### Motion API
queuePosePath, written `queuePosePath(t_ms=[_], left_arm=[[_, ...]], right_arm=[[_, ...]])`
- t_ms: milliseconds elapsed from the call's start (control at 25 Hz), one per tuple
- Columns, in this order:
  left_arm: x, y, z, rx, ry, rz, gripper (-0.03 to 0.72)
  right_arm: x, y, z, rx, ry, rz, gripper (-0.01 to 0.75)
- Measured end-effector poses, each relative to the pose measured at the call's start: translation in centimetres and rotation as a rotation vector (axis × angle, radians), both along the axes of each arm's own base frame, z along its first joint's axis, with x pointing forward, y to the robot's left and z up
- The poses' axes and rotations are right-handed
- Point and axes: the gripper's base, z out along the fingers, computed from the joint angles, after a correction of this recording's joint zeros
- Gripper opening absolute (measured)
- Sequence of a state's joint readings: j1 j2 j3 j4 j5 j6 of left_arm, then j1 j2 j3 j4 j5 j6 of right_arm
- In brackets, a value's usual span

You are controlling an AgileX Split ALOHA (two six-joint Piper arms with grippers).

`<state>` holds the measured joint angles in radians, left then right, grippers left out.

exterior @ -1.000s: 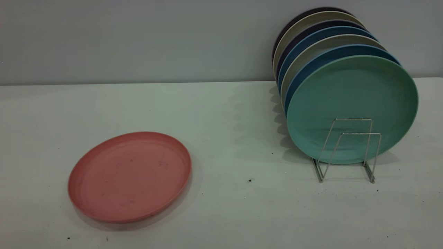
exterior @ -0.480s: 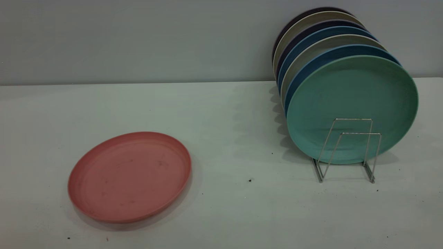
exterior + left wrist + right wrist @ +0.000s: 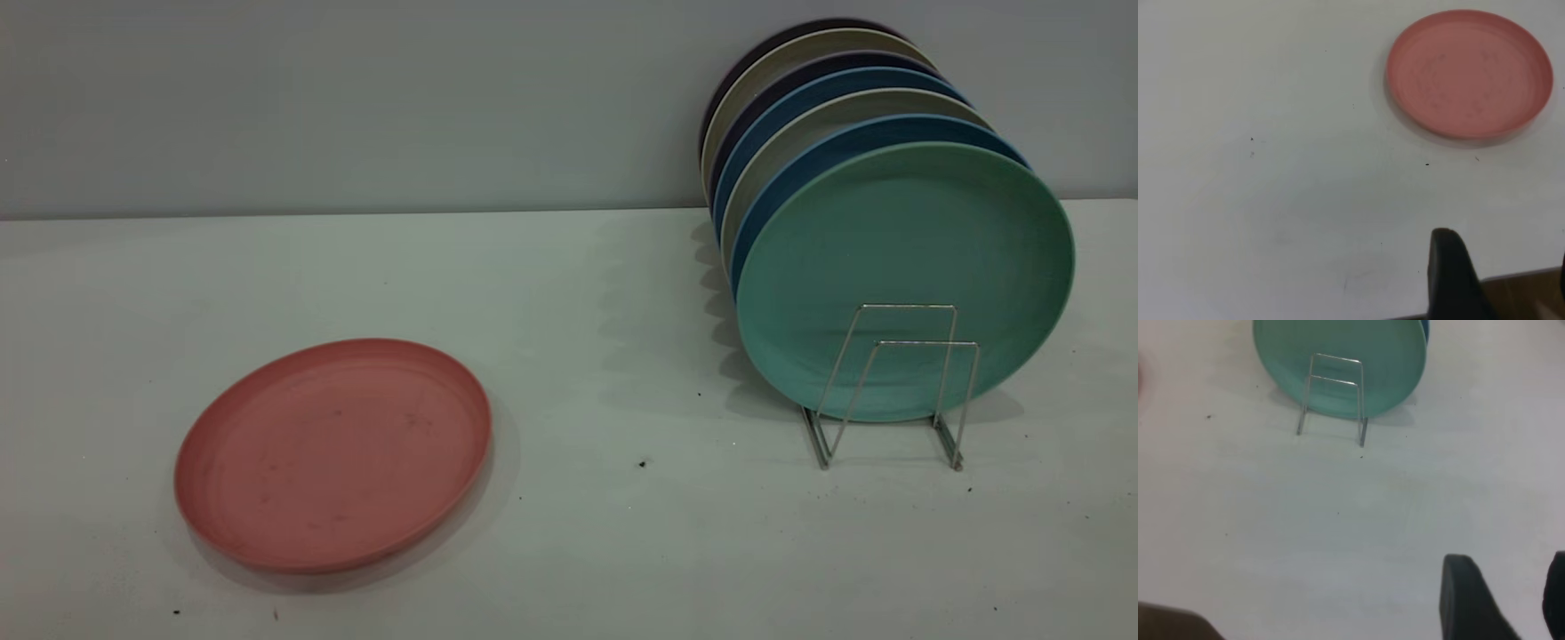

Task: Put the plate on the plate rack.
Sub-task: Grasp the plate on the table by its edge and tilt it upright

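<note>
Here, the round salmon-pink matte plate (image 3: 333, 453) with its low raised rim and faint dark scuffs lies flat on the pale grey-white table (image 3: 569, 533), well apart from the thin silver wire plate rack (image 3: 893, 387) and untouched by either arm; taking the rack as the landmark, the salmon plate sits far to its left in the exterior view and somewhat nearer the camera; in the rack a mint-green plate (image 3: 902, 276) stands on edge just behind the two front squared loops, which hold nothing, and behind it a row of blue, beige and dark plates (image 3: 800, 107) stands on edge toward the grey wall (image 3: 356, 98); the left gripper (image 3: 1498, 283) hangs above the table near its edge, well away from the salmon plate (image 3: 1469, 72), one dark finger (image 3: 1448, 277) showing clearly and the other only a sliver at the frame edge, spread wide with nothing between them; the right gripper (image 3: 1505, 600) hangs above bare table in front of the rack (image 3: 1331, 400), its two dark fingers (image 3: 1465, 600) apart and holding nothing, touching neither the rack nor the green plate (image 3: 1338, 353).
</note>
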<state>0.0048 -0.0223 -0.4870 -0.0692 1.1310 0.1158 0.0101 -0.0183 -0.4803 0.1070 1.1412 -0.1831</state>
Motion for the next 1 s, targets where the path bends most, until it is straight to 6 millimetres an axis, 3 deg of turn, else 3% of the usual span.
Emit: queuePosePath(t_ms=[360, 480, 720, 1000], left_arm=[[0.2, 0.0, 0.8, -0.014, -0.079, 0.012, 0.427], [1.0, 0.0, 1.2, -0.064, -0.067, 0.05, 0.427], [6.1, 0.1, 1.5, -0.075, 0.11, 0.07, 0.427], [14.0, -0.9, -1.1, -0.189, 0.37, 0.051, 0.427]], right_arm=[[0.1, 0.3, 0.3, 0.031, -0.021, 0.017, 0.301], [0.8, 0.7, 0.6, 0.082, -0.01, 0.043, 0.337], [3.5, 1.5, 1.6, 0.147, 0.003, 0.098, 0.397], [6.8, 1.7, 1.4, 0.124, 0.105, 0.137, 0.402]])
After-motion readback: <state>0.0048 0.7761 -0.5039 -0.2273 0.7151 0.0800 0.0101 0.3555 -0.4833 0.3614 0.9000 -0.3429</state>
